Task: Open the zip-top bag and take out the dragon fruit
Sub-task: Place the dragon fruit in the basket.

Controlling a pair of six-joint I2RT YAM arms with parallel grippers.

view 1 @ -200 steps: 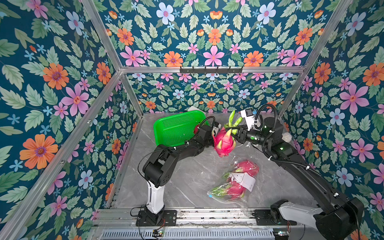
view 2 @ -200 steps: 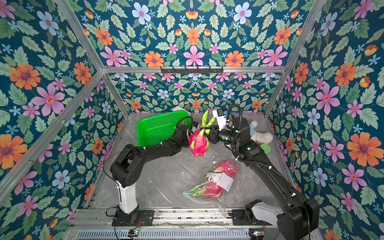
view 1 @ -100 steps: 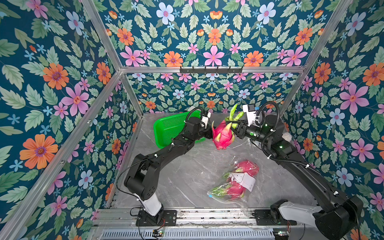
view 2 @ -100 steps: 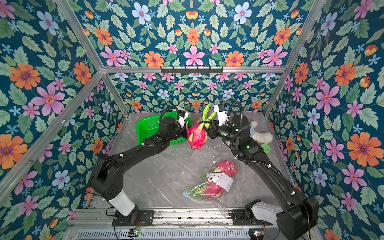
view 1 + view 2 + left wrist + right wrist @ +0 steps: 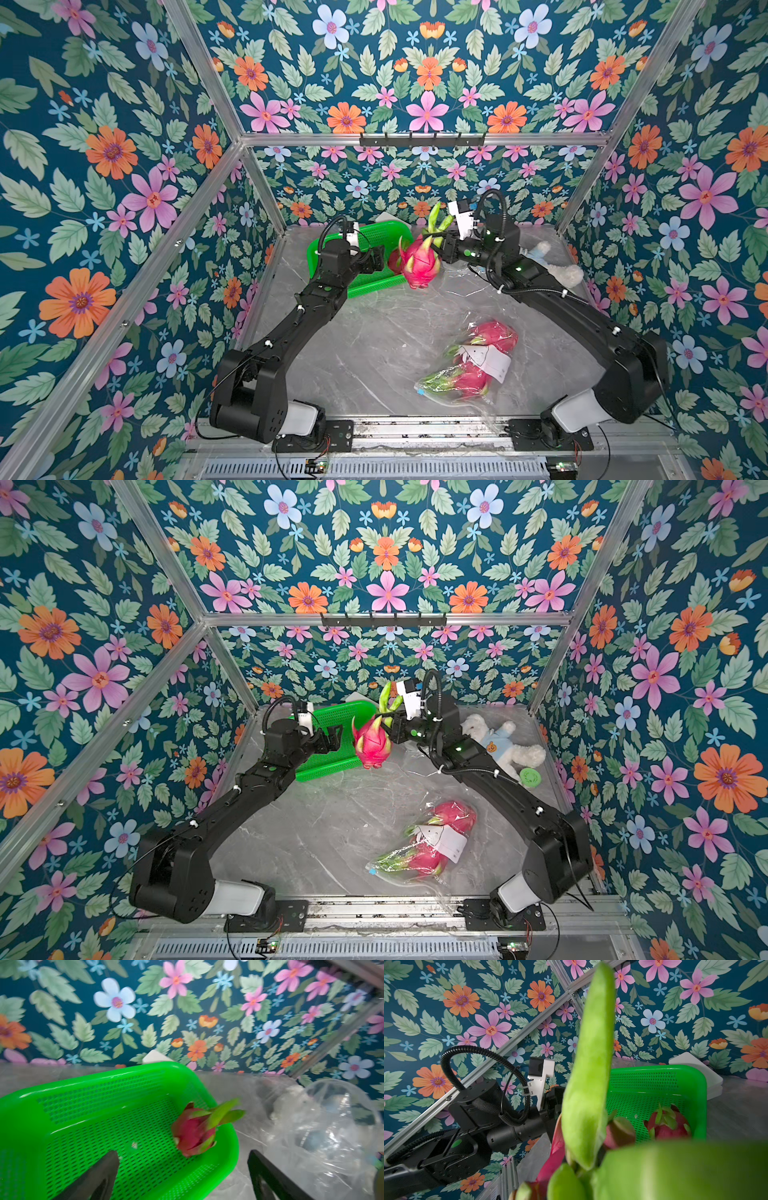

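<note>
Pinching dragon fruit [image 5: 419,266] by green leaf tips in narrowly closed right gripper [image 5: 439,245], aloft near green basket [image 5: 365,287]. Spreading left gripper [image 5: 376,262] wide, empty, over basket fruit [image 5: 194,1132]. Showing 2 bagged fruits [image 5: 494,334] inside clear bag [image 5: 478,401] on table [image 5: 374,353].

Teal wallpaper crowded with pink, orange and pale blue flowers and green leaves covers the walls [image 5: 428,75] on three sides of a work cell framed in bare aluminium bars [image 5: 291,139]. A black hook rail [image 5: 422,140] hangs on the rear crossbar above a grey, marble-patterned counter [image 5: 374,332], evenly lit and edged in front by a metal mounting rail [image 5: 415,434].
</note>
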